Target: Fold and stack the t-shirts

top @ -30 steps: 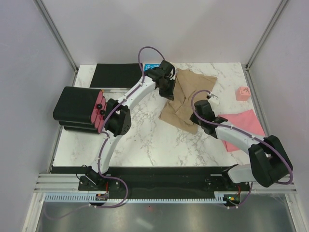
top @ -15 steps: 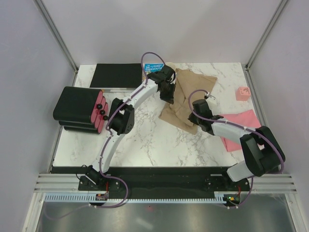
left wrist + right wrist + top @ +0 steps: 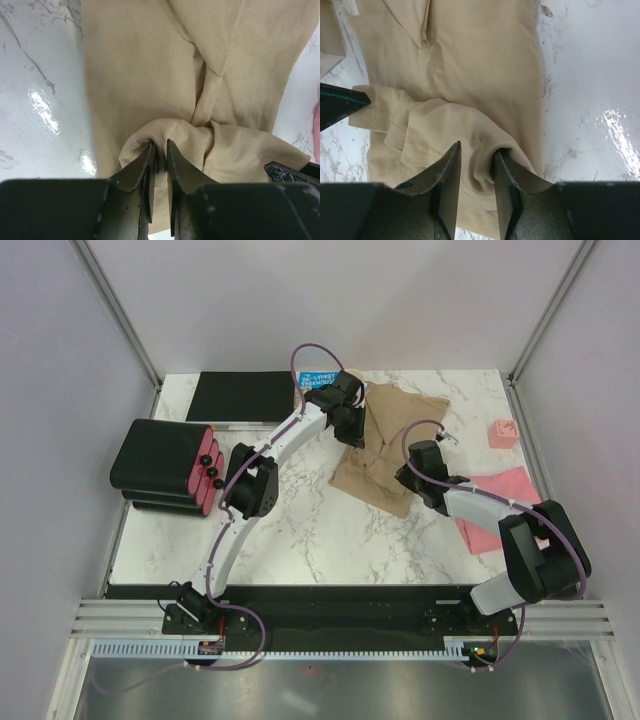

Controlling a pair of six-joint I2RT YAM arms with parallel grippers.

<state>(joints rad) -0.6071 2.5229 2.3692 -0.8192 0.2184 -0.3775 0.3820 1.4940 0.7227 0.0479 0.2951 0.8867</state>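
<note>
The tan t-shirt (image 3: 392,412) lies crumpled and partly folded at the back middle of the table. My left gripper (image 3: 352,434) sits low at its left edge. In the left wrist view this gripper (image 3: 160,145) has its jaws a narrow gap apart, with a bunched fold of tan cloth (image 3: 150,75) at the tips. My right gripper (image 3: 406,478) is at the shirt's near right corner. In the right wrist view it (image 3: 477,148) stands open, and a loose hump of the shirt (image 3: 470,60) and its ribbed hem lie between the fingers. The pink t-shirt (image 3: 515,487) lies flat at the right, partly under the right arm.
A small pink block (image 3: 503,432) sits at the back right. A black-and-pink drawer box (image 3: 165,465) stands at the left edge, a black mat (image 3: 243,395) and a blue card (image 3: 318,377) behind it. The other gripper's dark finger (image 3: 340,102) shows beside the cloth.
Both grippers were shut on the tan shirt and have parted their jaws. The right one has opened wider. The shirt has settled lower on the table.
</note>
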